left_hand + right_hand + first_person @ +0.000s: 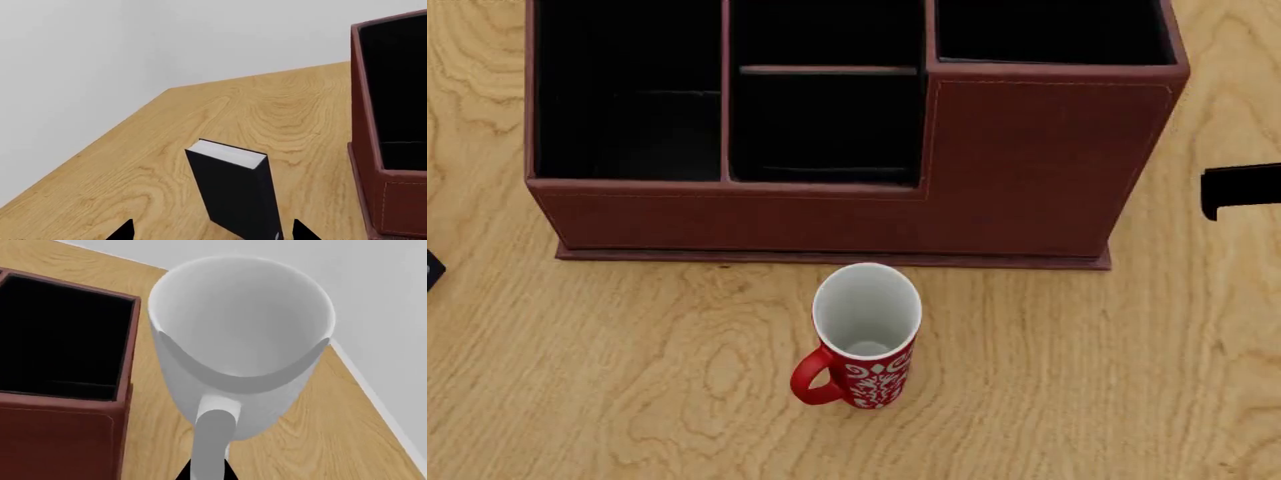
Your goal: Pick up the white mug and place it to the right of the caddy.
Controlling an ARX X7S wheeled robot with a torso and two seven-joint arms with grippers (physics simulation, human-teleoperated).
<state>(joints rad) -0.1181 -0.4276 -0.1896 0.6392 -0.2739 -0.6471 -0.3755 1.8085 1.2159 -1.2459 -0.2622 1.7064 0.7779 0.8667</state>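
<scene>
The white mug [240,340] fills the right wrist view, upright, with its loop handle [213,440] towards the camera. My right gripper [210,475] is shut on that handle, with a black fingertip on each side of it. The mug is beside the caddy's [60,390] taller corner section, apart from its wall; I cannot tell whether it rests on the table. The mug is out of the head view, which shows the reddish-brown caddy [1028,170] from above. My left gripper [213,231] is open, its tips either side of a small black book-like box [237,192].
A red patterned mug [865,335] stands on the wooden table just in front of the caddy. A black part of my right arm [1241,188] shows at the head view's right edge, beside the caddy. The table edge and a white wall lie past the mug.
</scene>
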